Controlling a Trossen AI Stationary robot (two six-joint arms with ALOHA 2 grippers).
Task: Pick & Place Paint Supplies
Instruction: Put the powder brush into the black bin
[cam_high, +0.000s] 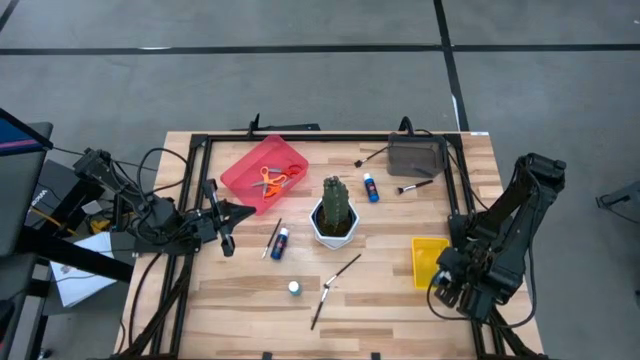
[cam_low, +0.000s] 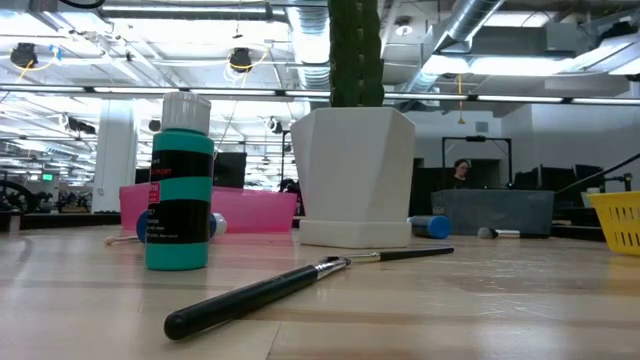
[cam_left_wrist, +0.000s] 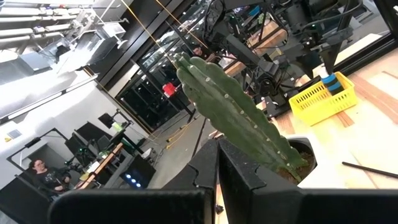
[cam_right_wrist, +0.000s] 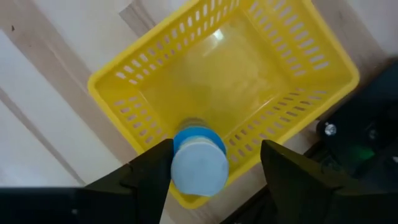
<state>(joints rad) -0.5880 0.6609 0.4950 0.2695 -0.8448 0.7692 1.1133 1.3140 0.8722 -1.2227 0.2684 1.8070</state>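
My right gripper (cam_right_wrist: 214, 165) stands open over the yellow basket (cam_right_wrist: 224, 81), pointing steeply down. A blue paint bottle with a white cap (cam_right_wrist: 199, 167) is between its fingers, cap toward the camera, over the basket's near wall. The left wrist view shows this bottle (cam_left_wrist: 331, 84) sticking up out of the basket (cam_left_wrist: 320, 102). My left gripper (cam_high: 245, 212) waits shut at the table's left, held level and pointing at the cactus (cam_high: 334, 210). On the table are a standing teal bottle (cam_high: 294, 288), two lying blue bottles (cam_high: 280, 240) (cam_high: 371, 187) and several brushes (cam_high: 335, 285). My right gripper has its fingers on either side of the bottle's cap end (cam_right_wrist: 199, 171), coming from above. The cap lies close beside one finger (cam_right_wrist: 152, 171), and a gap shows toward the other finger (cam_right_wrist: 289, 168). I cannot tell whether the near finger touches the bottle.
A pink tray (cam_high: 262, 160) with orange-handled scissors (cam_high: 272, 180) sits at the far left. A grey bin (cam_high: 417, 155) stands at the far right with two brushes (cam_high: 415, 185) beside it. The cactus pot stands mid-table. A black frame (cam_high: 195, 190) borders the table.
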